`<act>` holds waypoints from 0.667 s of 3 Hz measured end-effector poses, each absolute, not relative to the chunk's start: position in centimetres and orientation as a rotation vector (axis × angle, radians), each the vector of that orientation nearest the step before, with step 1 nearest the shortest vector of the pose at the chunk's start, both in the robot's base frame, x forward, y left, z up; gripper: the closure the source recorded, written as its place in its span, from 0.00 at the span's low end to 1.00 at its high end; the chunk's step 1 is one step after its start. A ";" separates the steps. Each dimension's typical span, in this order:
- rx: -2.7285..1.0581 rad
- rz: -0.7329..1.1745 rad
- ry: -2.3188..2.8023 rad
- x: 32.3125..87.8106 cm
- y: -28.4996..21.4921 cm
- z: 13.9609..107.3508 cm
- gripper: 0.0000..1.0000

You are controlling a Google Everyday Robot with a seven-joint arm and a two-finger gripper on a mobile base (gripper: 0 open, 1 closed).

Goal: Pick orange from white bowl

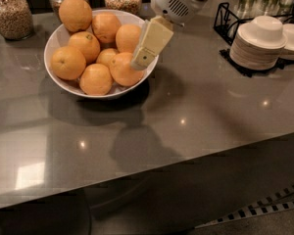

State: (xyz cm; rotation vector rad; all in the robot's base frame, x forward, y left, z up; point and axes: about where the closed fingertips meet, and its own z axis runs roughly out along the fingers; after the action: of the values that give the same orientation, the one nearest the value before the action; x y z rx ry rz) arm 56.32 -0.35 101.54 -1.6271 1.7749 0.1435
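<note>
The white bowl point(102, 92) stands on the grey counter at the back left and holds several oranges. One orange point(75, 13) sits on top of the pile at the back. Another orange point(121, 70) lies at the bowl's front right. My gripper point(141, 61) hangs from the white arm point(174, 1) at the top. It points down and to the left over the bowl's right rim, with its tip above that front-right orange. It covers part of the rim and of the oranges behind it.
Three glass jars of dry goods point(9, 14) stand behind the bowl. A stack of small white bowls point(259, 42) and a black wire rack point(226, 21) are at the back right. The counter's front edge point(152, 173) runs across the lower part of the view.
</note>
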 end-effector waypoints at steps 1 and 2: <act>-1.590 0.144 1.696 59.2 2.5 102.4 0.00; -1.544 0.150 1.632 62.2 5.5 103.5 0.00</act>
State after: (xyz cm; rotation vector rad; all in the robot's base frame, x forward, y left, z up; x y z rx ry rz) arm 62.18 5.54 103.49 -1.5439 1.6320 0.1499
